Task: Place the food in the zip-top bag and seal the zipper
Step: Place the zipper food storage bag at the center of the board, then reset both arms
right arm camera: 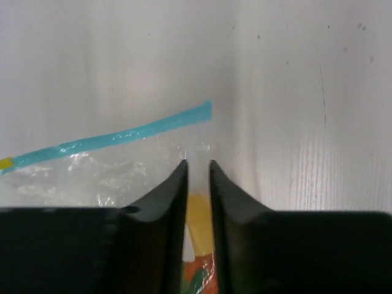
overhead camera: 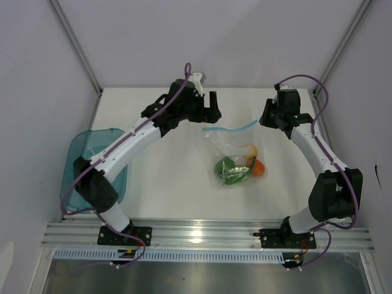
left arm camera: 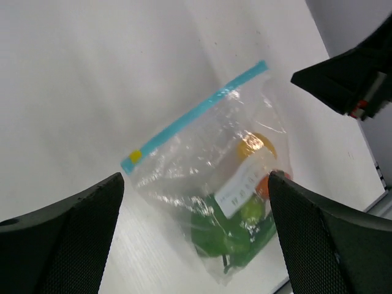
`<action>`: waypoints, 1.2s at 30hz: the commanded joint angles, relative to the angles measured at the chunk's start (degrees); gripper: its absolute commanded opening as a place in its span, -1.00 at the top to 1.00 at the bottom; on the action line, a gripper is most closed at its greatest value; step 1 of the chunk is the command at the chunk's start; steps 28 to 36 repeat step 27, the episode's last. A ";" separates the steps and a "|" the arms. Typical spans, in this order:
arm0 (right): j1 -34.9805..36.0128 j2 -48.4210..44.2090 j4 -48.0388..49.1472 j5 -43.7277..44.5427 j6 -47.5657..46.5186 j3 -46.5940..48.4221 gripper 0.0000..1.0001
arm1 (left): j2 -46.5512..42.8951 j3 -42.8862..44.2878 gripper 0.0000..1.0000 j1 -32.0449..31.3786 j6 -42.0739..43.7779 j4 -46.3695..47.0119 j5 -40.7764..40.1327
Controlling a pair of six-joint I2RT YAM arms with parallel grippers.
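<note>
The clear zip-top bag lies flat on the table's middle, its light blue zipper along the far edge. The food is inside: green pieces, an orange one and a yellow one. My left gripper hovers open and empty above the bag's far left corner. In the left wrist view the bag, zipper and green food lie between my fingers. My right gripper is shut and empty above the zipper's right end; its fingertips show a thin gap.
A teal translucent tray sits at the table's left edge under my left arm. The table's back edge and walls are close behind both grippers. The metal rail with the arm bases runs along the near edge.
</note>
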 commanded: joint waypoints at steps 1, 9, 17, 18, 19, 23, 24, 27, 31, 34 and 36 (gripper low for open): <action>-0.45 1.13 0.59 2.38 -1.38 3.21 0.40 | -11.40 -3.19 -0.99 -0.14 1.49 0.02 -7.99; -0.54 -3.17 -5.38 10.74 1.69 4.44 -0.99 | -28.80 -19.94 -0.99 -1.81 0.00 3.52 -3.88; 3.33 -17.75 -17.05 15.12 8.53 -3.90 -0.99 | -41.82 -37.27 -0.99 -1.81 -5.01 7.66 0.62; 5.07 -20.20 -18.56 16.18 10.81 -4.95 -0.99 | -44.09 -39.56 -0.99 -1.81 -5.45 8.27 1.32; 6.13 -21.45 -20.06 16.98 11.53 -6.18 -0.99 | -45.25 -40.71 -0.99 -1.81 -6.07 8.71 1.67; 11.23 -27.07 -25.78 18.48 16.10 -14.16 -0.99 | -50.96 -48.80 -0.99 -1.81 -9.14 11.44 4.13; 14.29 -28.65 -25.87 18.30 17.06 -15.58 -0.99 | -52.02 -49.94 -0.99 -1.81 -9.67 12.05 4.66; 18.87 -39.87 -20.01 12.88 19.35 -22.00 -0.99 | -55.80 -54.51 -0.99 -1.82 -11.86 14.95 7.55; 18.87 -39.87 -20.01 12.88 19.35 -22.00 -0.99 | -55.80 -54.51 -0.99 -1.82 -11.86 14.95 7.55; 18.87 -39.87 -20.01 12.88 19.35 -22.00 -0.99 | -55.80 -54.51 -0.99 -1.82 -11.86 14.95 7.55; 18.87 -39.87 -20.01 12.88 19.35 -22.00 -0.99 | -55.80 -54.51 -0.99 -1.82 -11.86 14.95 7.55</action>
